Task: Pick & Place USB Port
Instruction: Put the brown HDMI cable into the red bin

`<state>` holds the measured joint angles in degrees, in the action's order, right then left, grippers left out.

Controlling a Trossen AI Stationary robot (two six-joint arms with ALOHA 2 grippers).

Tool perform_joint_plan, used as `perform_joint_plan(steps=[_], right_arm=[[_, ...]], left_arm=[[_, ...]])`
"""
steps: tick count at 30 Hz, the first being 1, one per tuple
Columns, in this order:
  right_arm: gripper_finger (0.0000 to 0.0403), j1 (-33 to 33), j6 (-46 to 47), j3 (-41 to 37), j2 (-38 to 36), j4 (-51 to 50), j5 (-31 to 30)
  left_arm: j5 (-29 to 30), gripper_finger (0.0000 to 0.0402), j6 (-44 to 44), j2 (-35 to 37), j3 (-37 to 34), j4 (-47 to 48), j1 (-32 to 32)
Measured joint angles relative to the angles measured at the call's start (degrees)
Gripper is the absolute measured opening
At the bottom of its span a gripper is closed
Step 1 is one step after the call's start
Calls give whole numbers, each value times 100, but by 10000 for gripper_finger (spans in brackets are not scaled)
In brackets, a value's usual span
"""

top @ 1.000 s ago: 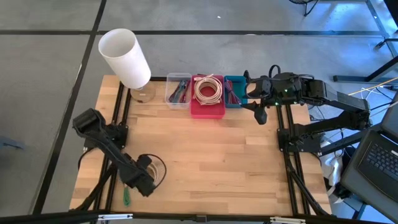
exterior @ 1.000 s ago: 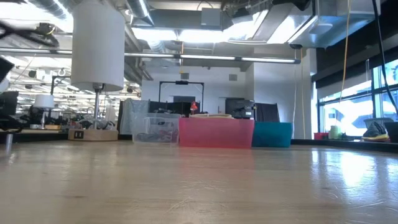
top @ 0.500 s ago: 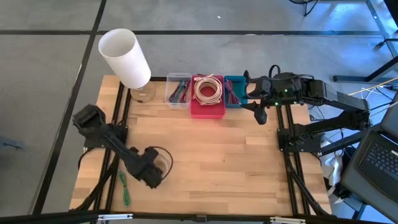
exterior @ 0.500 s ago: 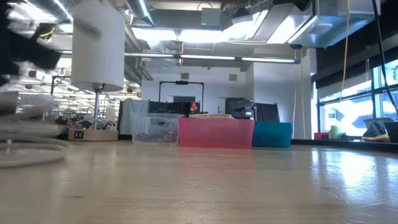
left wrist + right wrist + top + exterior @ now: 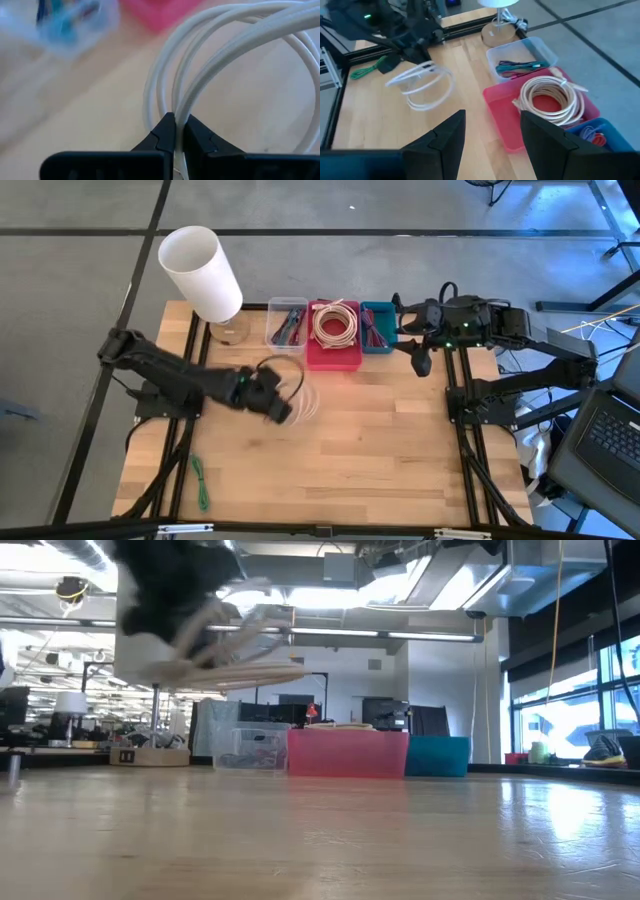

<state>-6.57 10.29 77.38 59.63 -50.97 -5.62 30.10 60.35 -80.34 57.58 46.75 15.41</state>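
**Left jaws carry a white cable coil above the bench**

Pale wooden bench point(image 5: 380, 450) fills the middle of the high view, and along its upper edge sits a row of three bins: a clear bin point(image 5: 287, 326), a pink bin point(image 5: 334, 356) and a teal bin point(image 5: 378, 328). A white lamp point(image 5: 200, 273) stands at the upper left of the frame.

And there's the left gripper point(image 5: 277, 402), left of centre, just below the clear bin! Its jaws are pinched tight on a white USB cable point(image 5: 300, 395), looped into a coil. The left wrist view shows the strands point(image 5: 200, 85) squeezed right between the two dark fingertips point(image 5: 162, 132). In the low view the coil point(image 5: 235, 665) hangs in the air at upper left, well clear of the wood, blurred.

Over at the upper right, the right gripper point(image 5: 418, 360) hovers beside the teal bin, jaws spread and holding nothing. Its wrist view looks down on the pink bin point(image 5: 505, 120), where a cream cable coil point(image 5: 550, 97) lies, and on the clear bin point(image 5: 540, 50) with dark cables inside.

A green cable point(image 5: 201, 482) lies on the bench at lower left.
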Motion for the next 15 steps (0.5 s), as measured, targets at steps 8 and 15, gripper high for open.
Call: perform_joint_plan(steps=[8, 15], right_arm=[[193, 0, 380, 0, -344, -272, -253], [193, 0, 452, 0, -439, -347, -384]], left_arm=[[-626, 11, -2828, -141, 470, -1243, -2147], [-1056, 11, -4359, -734, 1618, -1388, -3534]])
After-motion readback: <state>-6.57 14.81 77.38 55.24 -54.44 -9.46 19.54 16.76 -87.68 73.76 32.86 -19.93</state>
